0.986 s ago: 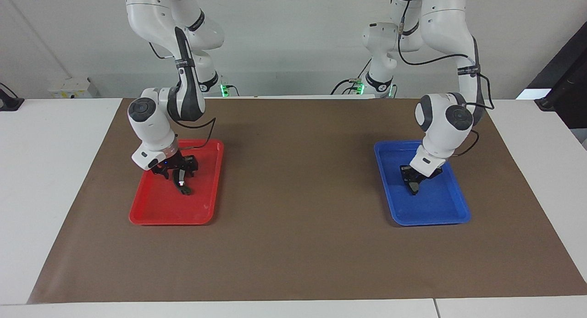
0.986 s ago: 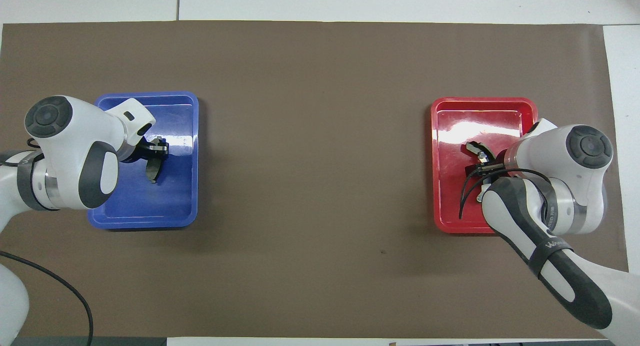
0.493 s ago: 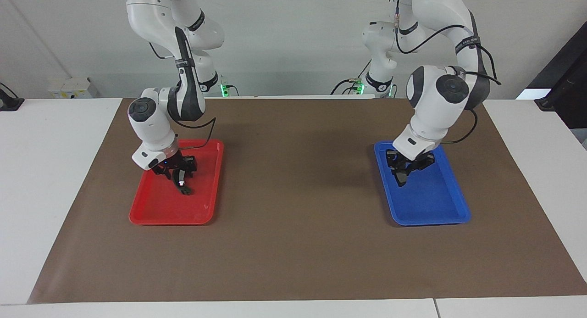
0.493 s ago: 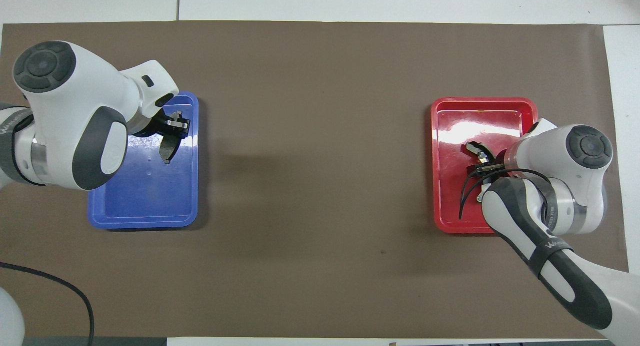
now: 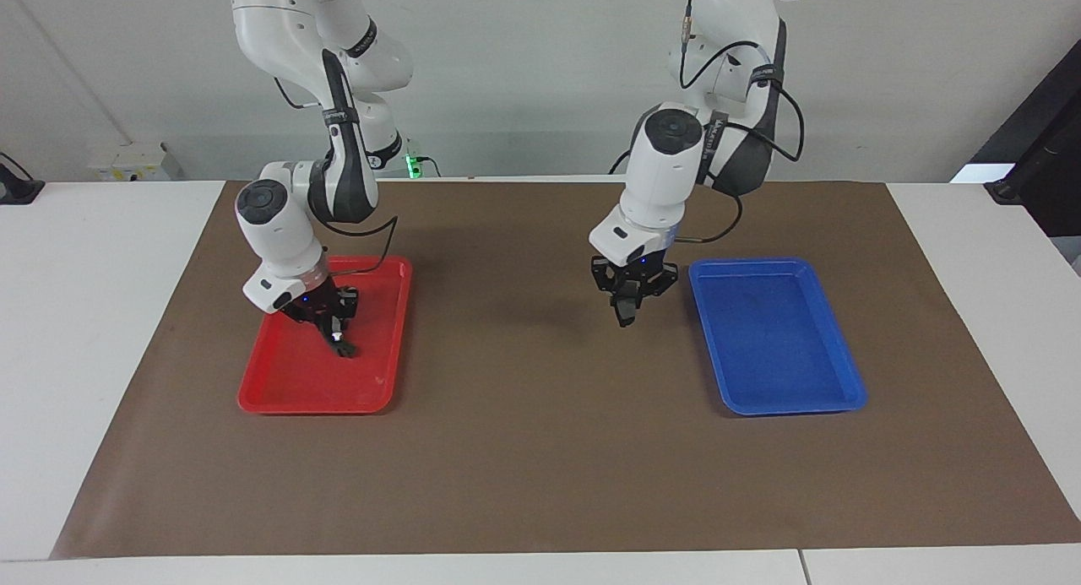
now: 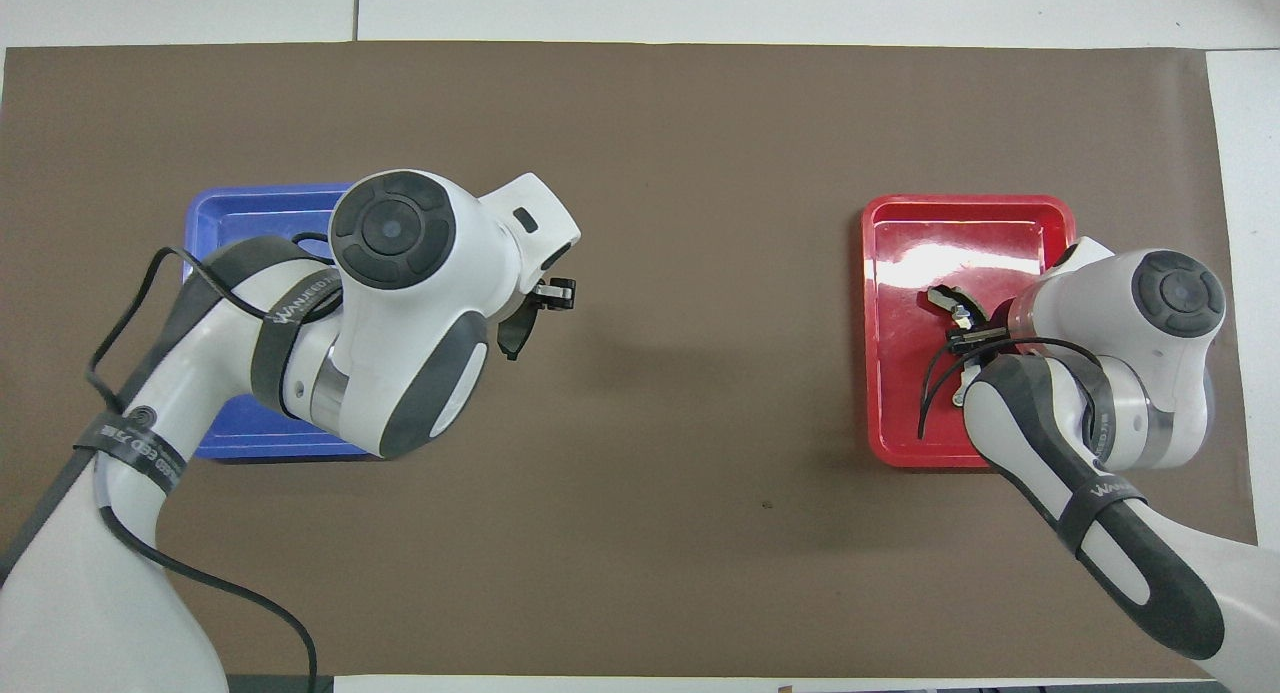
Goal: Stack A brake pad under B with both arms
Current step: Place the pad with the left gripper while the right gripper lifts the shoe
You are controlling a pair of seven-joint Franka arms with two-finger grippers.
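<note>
Two grips are on: the left pincer [image 5: 626, 308], clenched on A brake pad [image 5: 623, 317] hanging end-down, hovers over the mat [image 5: 524, 416] at frame centre beside the blue tray [image 5: 777, 349], and the right pincer [image 5: 336, 333], well apart, clamps B [image 5: 344, 349] low in the red tray [image 5: 291, 387].

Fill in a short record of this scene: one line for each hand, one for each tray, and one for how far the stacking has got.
left hand: shut on A brake pad, raised over the brown mat beside the blue tray
right hand: low in the red tray, shut on B
blue tray: toward the left arm's end of the table
red tray: toward the right arm's end, with B in it
stack: not yet made; the two pieces are far apart
</note>
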